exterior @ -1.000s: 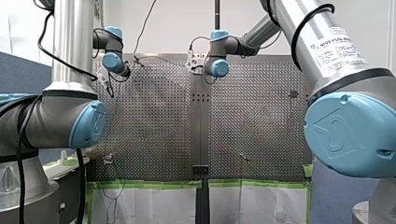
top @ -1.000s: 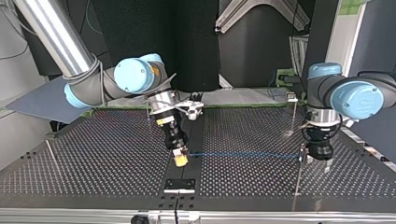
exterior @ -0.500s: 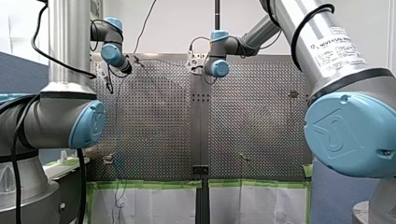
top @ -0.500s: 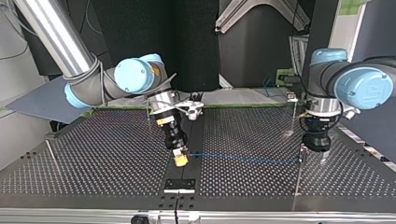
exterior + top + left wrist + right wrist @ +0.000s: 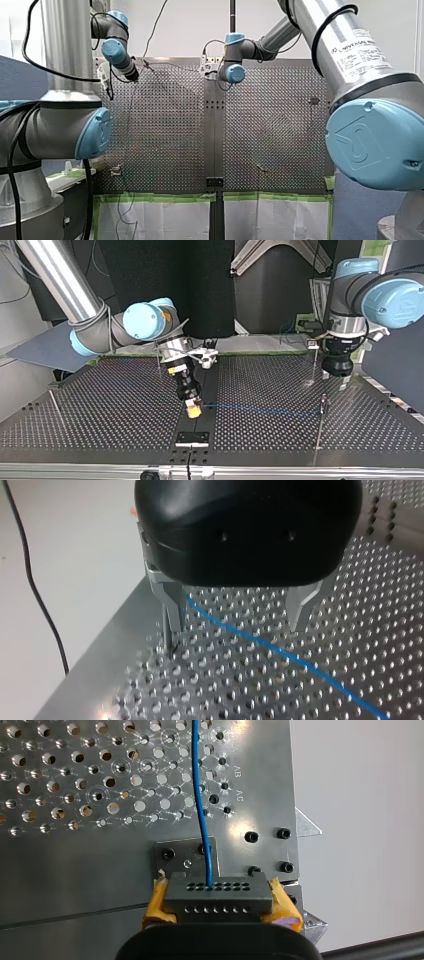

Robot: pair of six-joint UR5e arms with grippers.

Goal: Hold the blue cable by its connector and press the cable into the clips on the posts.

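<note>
Right tool [image 5: 218, 902]: clamped narrow on the connector [image 5: 218, 892], yellow pads [image 5: 156, 897] on both short ends. Grip looks square, with the connector's hole rows facing out. The blue cable [image 5: 200, 805] leaves one hole and runs straight away over the desk [image 5: 125, 410].

Left tool [image 5: 237, 615]: spread wide, holding nothing. In its wrist view the cable passes under the gap between the metal fingers [image 5: 172, 612] and does not touch them. A thin rod stands just beside one finger.

Top view: right tool tilted low at the desk's middle. The cable is stretched roughly level toward the view's right, as far as a thin post [image 5: 320, 425]. It meets the post near the clip [image 5: 324, 399] at its top; can't tell if it is seated. Left tool hangs above and behind that post, apart from the cable.

Step in hand, my read: seat the cable in that post's clip. To do it well:
- Right tool should not slacken; keep the line taut and level with the clip.
- Bring the left tool down with the cable centred in the gap, right next to the clip.
- Push straight down into the clip mouth, not sideways.

Risks: the post is thin, so a side load may bend it. A hard pull may tug the cable out of the connector.
</note>
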